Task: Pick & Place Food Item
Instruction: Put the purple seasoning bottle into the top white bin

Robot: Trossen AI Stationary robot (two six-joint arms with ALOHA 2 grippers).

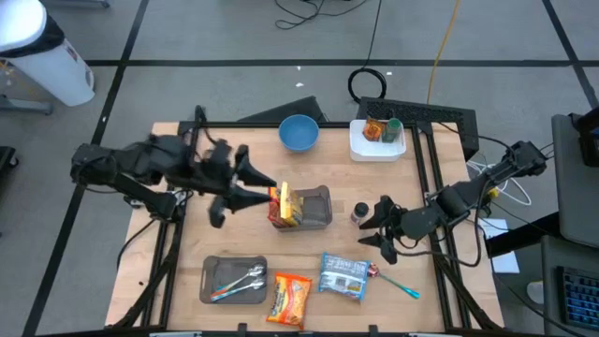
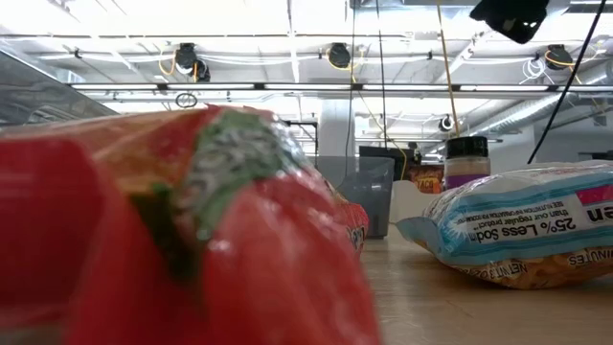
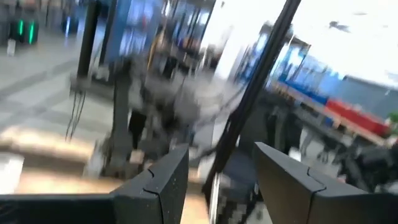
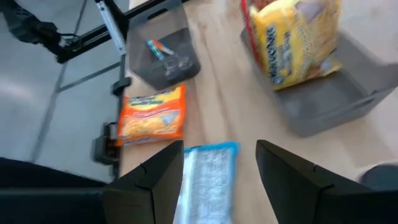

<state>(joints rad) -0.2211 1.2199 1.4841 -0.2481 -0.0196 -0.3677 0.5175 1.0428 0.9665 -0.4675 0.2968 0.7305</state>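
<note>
Yellow noodle packet (image 1: 284,207) upright in grey bin (image 1: 318,212)

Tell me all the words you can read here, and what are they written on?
"25% Less Sod…" – on the blue and white packet, cut off at the picture's edge.
"…NUTES" – upside down along that packet's lower edge, only partly readable.
Yellow packet in the grey bin: has print, too blurred to read.
Orange packet: print too blurred to read.
Jar: label too small to read.

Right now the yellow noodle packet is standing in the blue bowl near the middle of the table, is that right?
Not quite. The yellow noodle packet stands in the grey plastic bin, not a blue bowl; the high view shows it. The round blue bowl sits apart at the table's back edge.
</note>
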